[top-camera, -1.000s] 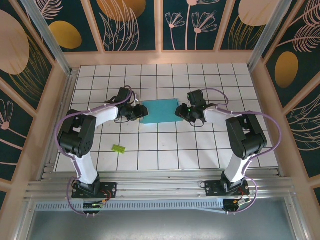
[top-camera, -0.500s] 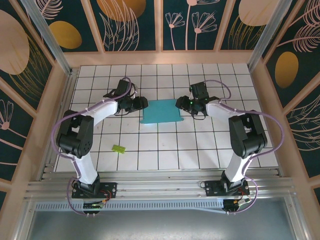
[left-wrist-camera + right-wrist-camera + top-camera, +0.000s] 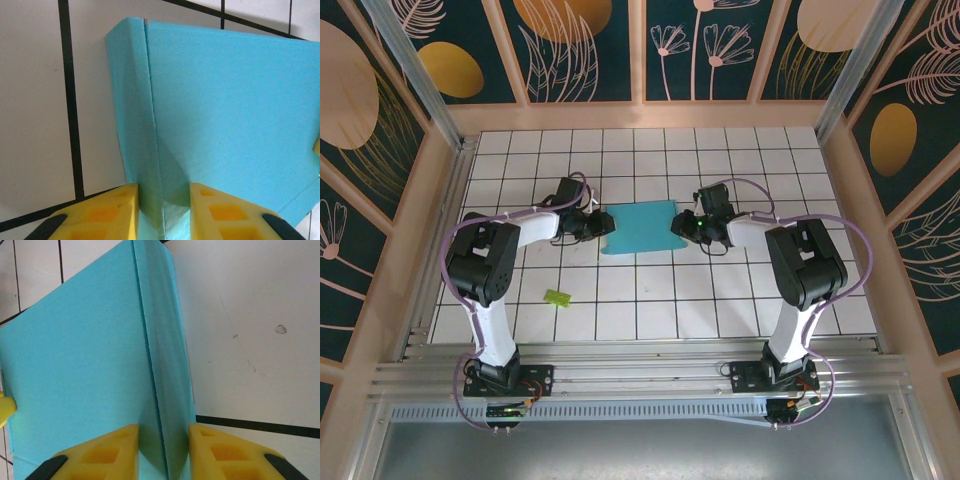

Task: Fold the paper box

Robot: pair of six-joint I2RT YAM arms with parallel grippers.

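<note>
The paper box (image 3: 642,226) lies flat on the tiled table, turquoise side up, about two tiles wide. My left gripper (image 3: 603,224) is at its left edge and my right gripper (image 3: 678,226) at its right edge. In the left wrist view the yellow fingers (image 3: 107,210) straddle the creased side strip of the paper box (image 3: 225,110), with a narrow gap around the fold. The right wrist view is its mirror: the right gripper (image 3: 163,450) sits astride the edge crease of the paper box (image 3: 75,380), jaws slightly apart. Neither end of the box is lifted.
A tiny lime-green scrap (image 3: 557,297) lies on the tiles near the left arm. Wooden rails and patterned walls enclose the white tiled table (image 3: 640,310). Open tiles stretch in front of and behind the box.
Half a second ago both grippers stood wider and a little farther back. They have since come back to the box's side edges, and their jaws have narrowed over the creases.
</note>
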